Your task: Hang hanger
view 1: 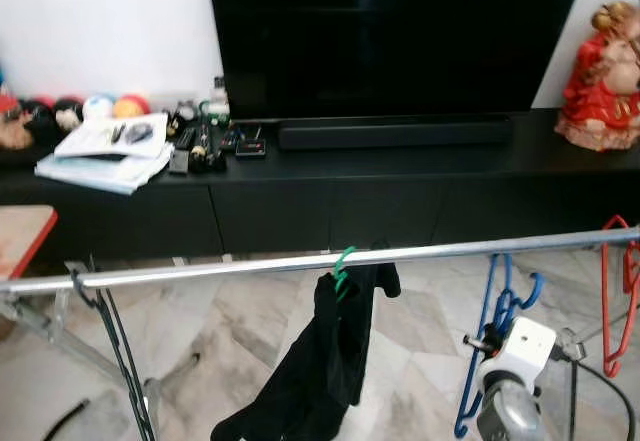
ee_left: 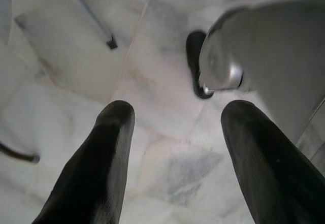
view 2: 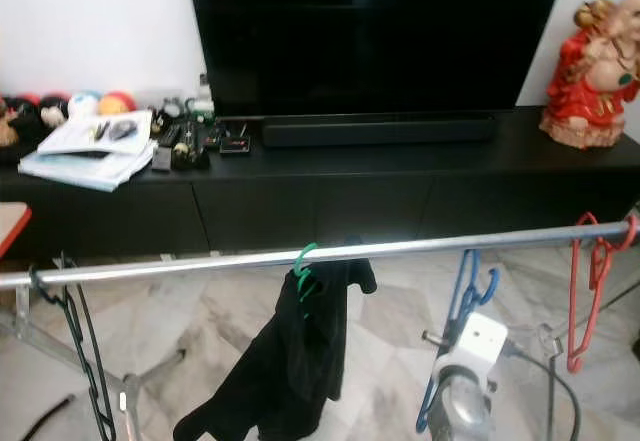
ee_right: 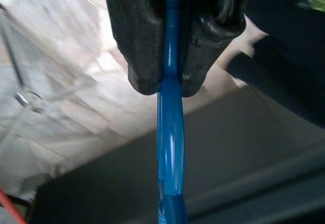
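Before the black TV cabinet (view 1: 300, 211), a steel rail (view 1: 250, 264) spans the room. The right gripper (ee_right: 170, 82), clamped on the blue hanger (view 1: 497, 341) right of centre, should lift its hook squarely over.

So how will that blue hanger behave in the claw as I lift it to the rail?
The blue hanger looks thin and glossy, so it may slip or pivot in the right claw, which is clamped on one narrow strand. Probably light and fairly stiff. It may snag the rail beside it.
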Robot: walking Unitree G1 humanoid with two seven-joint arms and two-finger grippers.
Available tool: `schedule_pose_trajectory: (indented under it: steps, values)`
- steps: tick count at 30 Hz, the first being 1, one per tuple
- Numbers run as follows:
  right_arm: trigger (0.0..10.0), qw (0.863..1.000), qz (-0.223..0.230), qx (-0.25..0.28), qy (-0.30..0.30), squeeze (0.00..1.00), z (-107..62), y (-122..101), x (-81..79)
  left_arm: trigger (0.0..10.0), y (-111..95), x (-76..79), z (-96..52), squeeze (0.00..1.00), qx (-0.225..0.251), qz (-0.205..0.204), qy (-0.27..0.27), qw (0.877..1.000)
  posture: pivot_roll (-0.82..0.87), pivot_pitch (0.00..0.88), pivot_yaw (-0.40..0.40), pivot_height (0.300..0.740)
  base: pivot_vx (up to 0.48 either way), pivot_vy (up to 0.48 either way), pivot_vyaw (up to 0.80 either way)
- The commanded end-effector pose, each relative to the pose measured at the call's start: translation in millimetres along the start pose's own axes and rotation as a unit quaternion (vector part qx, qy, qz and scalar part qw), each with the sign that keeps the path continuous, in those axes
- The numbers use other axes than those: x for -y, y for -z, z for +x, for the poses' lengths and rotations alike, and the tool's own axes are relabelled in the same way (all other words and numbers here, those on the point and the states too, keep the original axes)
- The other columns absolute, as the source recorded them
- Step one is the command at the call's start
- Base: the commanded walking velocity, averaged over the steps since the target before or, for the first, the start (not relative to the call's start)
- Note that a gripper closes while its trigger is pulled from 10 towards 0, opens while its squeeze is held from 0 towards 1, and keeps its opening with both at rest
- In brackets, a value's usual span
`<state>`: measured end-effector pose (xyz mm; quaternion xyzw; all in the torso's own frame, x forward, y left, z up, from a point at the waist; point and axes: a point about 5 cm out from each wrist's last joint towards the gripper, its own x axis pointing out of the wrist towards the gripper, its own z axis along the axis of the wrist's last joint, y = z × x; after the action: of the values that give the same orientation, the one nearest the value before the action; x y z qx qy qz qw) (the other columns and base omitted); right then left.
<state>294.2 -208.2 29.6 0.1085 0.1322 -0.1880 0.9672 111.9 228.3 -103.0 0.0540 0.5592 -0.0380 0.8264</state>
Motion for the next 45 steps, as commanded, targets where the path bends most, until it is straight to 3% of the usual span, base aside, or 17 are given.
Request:
schedule_pose_trajectory:
  steps: [1, 10, 12, 15, 28, 40, 41, 42, 43, 44, 45]
  values:
    - [10.0, 1.000, -0.001, 0.005, 0.007, 0.00, 1.9, -2.7, 0.8, 10.0, 3.7, -1.7, -0.7, 0.00, -0.011, 0.008, -0.002, 1.000, 0.09, 0.008, 0.003, 0.740, 0.000, 0.000, 0.00]
    - [10.0, 1.000, -0.013, 0.013, 0.002, 0.00, 12.8, -18.6, -6.5, 10.0, 5.1, -1.3, -0.8, 0.00, -0.011, 0.008, -0.003, 1.000, 0.10, 0.004, 0.004, 0.740, 0.000, 0.000, 0.00]
    - [10.0, 0.998, -0.060, -0.013, -0.009, 0.00, 18.1, -20.4, -9.9, 10.0, 6.4, -1.2, -1.0, 0.00, -0.013, 0.007, -0.002, 1.000, 0.10, 0.004, 0.004, 0.740, 0.000, 0.000, 0.00]
    - [10.0, 0.995, -0.090, -0.032, -0.014, 0.00, 22.0, -22.6, -11.9, 10.0, 6.5, -0.9, -1.0, 0.00, -0.013, 0.006, -0.001, 1.000, 0.10, 0.003, 0.004, 0.740, 0.000, 0.000, 0.00]
    - [10.0, 0.988, -0.134, -0.049, -0.054, 0.00, 30.6, -37.6, -21.5, 10.0, 7.0, 0.7, -0.7, 0.00, -0.015, 0.007, 0.002, 1.000, 0.10, 0.011, 0.008, 0.740, 0.000, 0.000, 0.00]
    - [10.0, 0.980, -0.155, -0.094, -0.088, 0.00, 25.2, -21.2, -28.3, 10.0, 7.1, 1.2, -0.6, 0.00, -0.016, 0.006, 0.005, 1.000, 0.10, 0.017, 0.007, 0.740, 0.000, 0.000, 0.00]
    - [10.0, 0.979, -0.154, -0.095, -0.089, 0.42, 24.7, -20.2, -28.8, 10.0, 7.1, 1.2, -0.6, 0.00, -0.016, 0.006, 0.005, 1.000, 0.10, 0.017, 0.007, 0.740, 0.000, 0.000, 0.00]
    - [10.0, 0.979, -0.154, -0.096, -0.089, 0.42, 24.4, -19.8, -29.1, 10.0, 7.1, 1.3, -0.6, 0.00, -0.016, 0.006, 0.005, 1.000, 0.10, 0.017, 0.007, 0.740, 0.000, 0.000, 0.00]
    - [10.0, 0.979, -0.155, -0.096, -0.089, 0.71, 24.0, -19.3, -29.6, 10.0, 7.1, 1.4, -0.6, 0.00, -0.016, 0.006, 0.005, 1.000, 0.10, 0.017, 0.007, 0.740, 0.000, 0.000, 0.00]
    - [10.0, 0.979, -0.156, -0.093, -0.089, 0.94, 22.9, -18.5, -31.0, 10.0, 7.2, 1.5, -0.6, 0.00, -0.017, 0.006, 0.006, 1.000, 0.10, 0.018, 0.007, 0.740, 0.000, 0.000, 0.00]
    - [10.0, 0.979, -0.156, -0.092, -0.089, 0.94, 22.6, -18.3, -31.4, 10.0, 7.2, 1.6, -0.6, 0.00, -0.017, 0.007, 0.006, 1.000, 0.10, 0.018, 0.007, 0.740, 0.000, 0.000, 0.00]
